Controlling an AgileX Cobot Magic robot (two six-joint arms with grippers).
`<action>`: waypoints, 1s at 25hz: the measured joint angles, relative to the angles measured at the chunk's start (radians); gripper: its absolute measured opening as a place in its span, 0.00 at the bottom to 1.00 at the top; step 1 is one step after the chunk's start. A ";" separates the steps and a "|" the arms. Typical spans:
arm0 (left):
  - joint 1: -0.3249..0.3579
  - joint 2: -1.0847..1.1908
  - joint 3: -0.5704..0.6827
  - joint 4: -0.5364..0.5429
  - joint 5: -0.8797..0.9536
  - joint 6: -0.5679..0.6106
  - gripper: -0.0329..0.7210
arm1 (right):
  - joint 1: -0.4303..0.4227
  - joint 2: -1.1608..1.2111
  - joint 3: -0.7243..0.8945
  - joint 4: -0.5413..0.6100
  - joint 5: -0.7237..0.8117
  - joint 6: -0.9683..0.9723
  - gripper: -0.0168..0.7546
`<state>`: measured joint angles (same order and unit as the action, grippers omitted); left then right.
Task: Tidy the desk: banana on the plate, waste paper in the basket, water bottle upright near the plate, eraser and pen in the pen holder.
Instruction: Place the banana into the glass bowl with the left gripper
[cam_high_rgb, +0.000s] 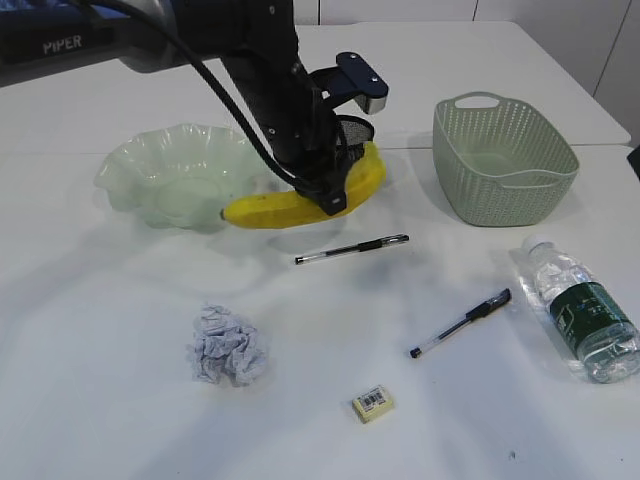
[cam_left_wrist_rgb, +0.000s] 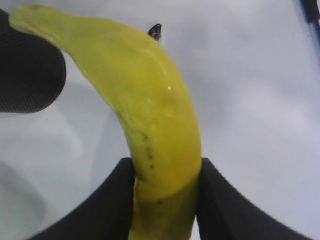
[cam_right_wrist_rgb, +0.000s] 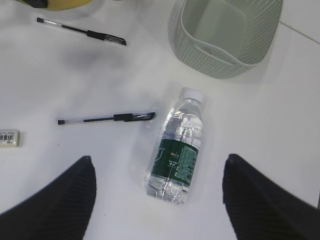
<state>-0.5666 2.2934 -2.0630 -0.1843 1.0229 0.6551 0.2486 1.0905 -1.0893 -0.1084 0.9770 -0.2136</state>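
The left gripper (cam_left_wrist_rgb: 167, 192) is clamped on the banana (cam_high_rgb: 300, 200), both jaws pressing its flanks near its middle, and holds it beside the plate (cam_high_rgb: 150, 165). One tip of the fruit reaches just past the wavy rim while the rest hangs outside it, close to the pen holder (cam_high_rgb: 355, 130) behind. The grip sits close to the banana's middle, but the free ends could swing or slip as the arm moves, and a low pass might catch the rim and push the light dish across the desk (cam_high_rgb: 100, 380).

The right gripper (cam_right_wrist_rgb: 157, 200) hovers with its jaws spread wide and empty above the water bottle (cam_right_wrist_rgb: 177, 145), which lies on its side near the basket (cam_right_wrist_rgb: 225, 35). Closing on the round, slick bottle could roll it away.

The waste paper (cam_high_rgb: 228, 346), eraser (cam_high_rgb: 372, 402) and two pens (cam_high_rgb: 352, 249) are not yet put away.
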 joint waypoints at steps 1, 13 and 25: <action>0.004 0.000 0.000 0.001 -0.007 -0.002 0.37 | 0.000 0.000 0.000 0.000 0.000 0.000 0.78; 0.006 0.000 0.000 0.025 -0.102 -0.004 0.37 | 0.000 0.000 0.000 0.000 0.000 0.000 0.78; 0.013 0.000 -0.053 0.153 -0.183 -0.048 0.37 | 0.000 0.000 0.000 0.000 0.000 0.000 0.78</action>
<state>-0.5532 2.2934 -2.1162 -0.0318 0.8400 0.6074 0.2486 1.0905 -1.0893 -0.1084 0.9770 -0.2136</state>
